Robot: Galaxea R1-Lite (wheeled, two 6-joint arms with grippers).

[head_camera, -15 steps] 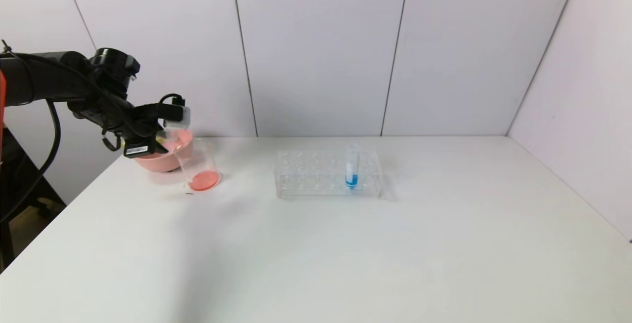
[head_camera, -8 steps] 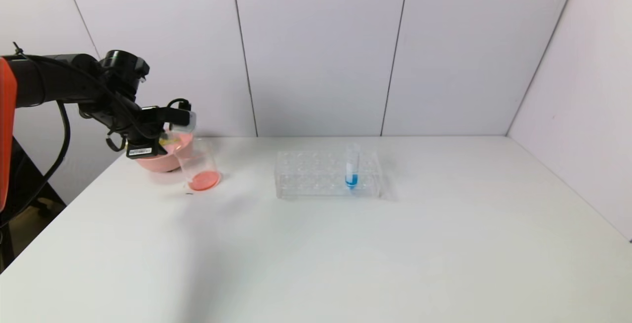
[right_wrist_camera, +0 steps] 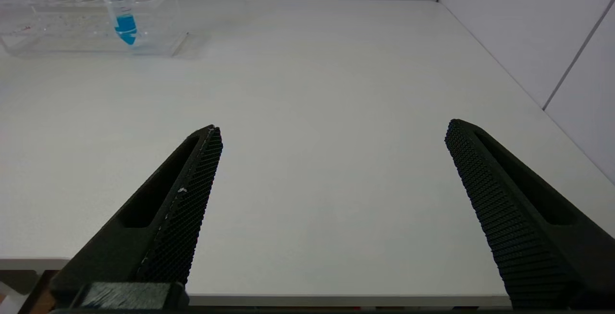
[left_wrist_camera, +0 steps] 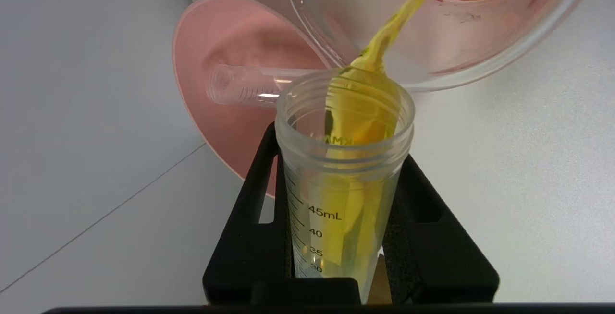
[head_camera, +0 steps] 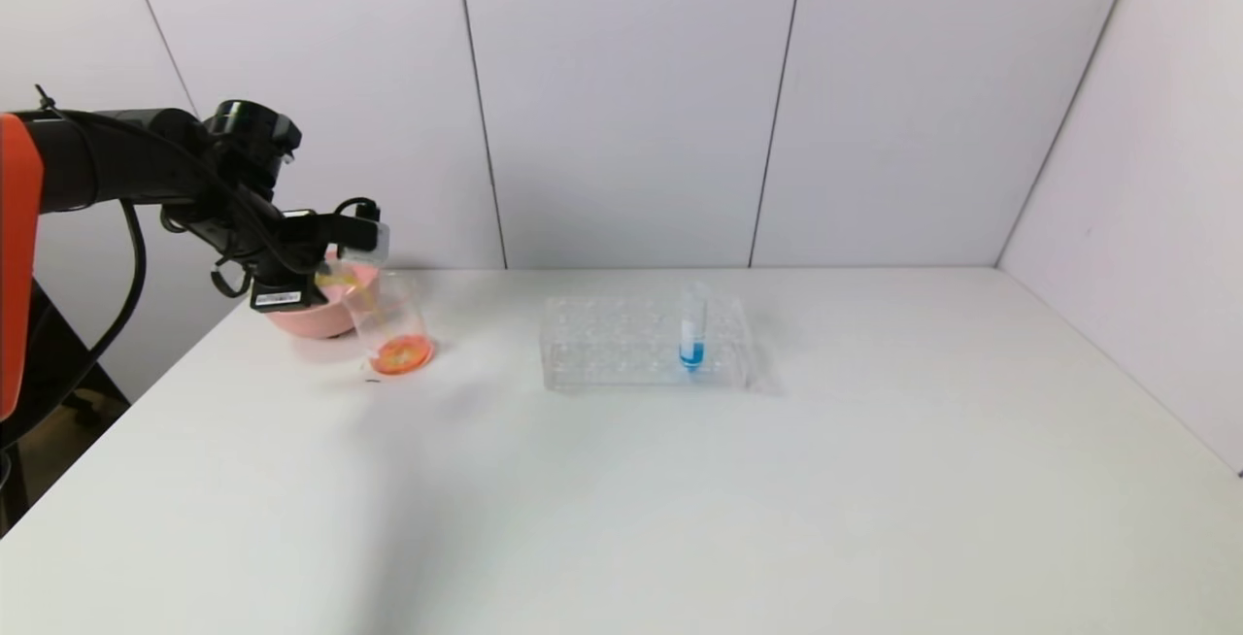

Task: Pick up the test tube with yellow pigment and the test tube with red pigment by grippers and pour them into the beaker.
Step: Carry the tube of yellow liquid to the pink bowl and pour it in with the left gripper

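Tube base hidden inside left claw (left_wrist_camera: pixel 343 237), which clamps the tilted test tube with yellow pigment (left_wrist_camera: pixel 346 160); yellow stream enters beaker (left_wrist_camera: pixel 432 26). Right claw (right_wrist_camera: pixel 331 199) gapes empty.

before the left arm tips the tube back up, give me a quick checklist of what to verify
1. Left claw shut firmly on the test tube with yellow pigment: ok.
2. Yellow stream landing inside the beaker: ok.
3. Tube emptied: not ok, yellow liquid is running from its mouth.
4. Red pigment already in the beaker: ok, orange-red liquid sits at its bottom; an empty tube lies in the pink bowl.
5. Beaker standing steady on the table: ok.
6. Right claw out of the way: ok, open over bare table, apart from the rack.
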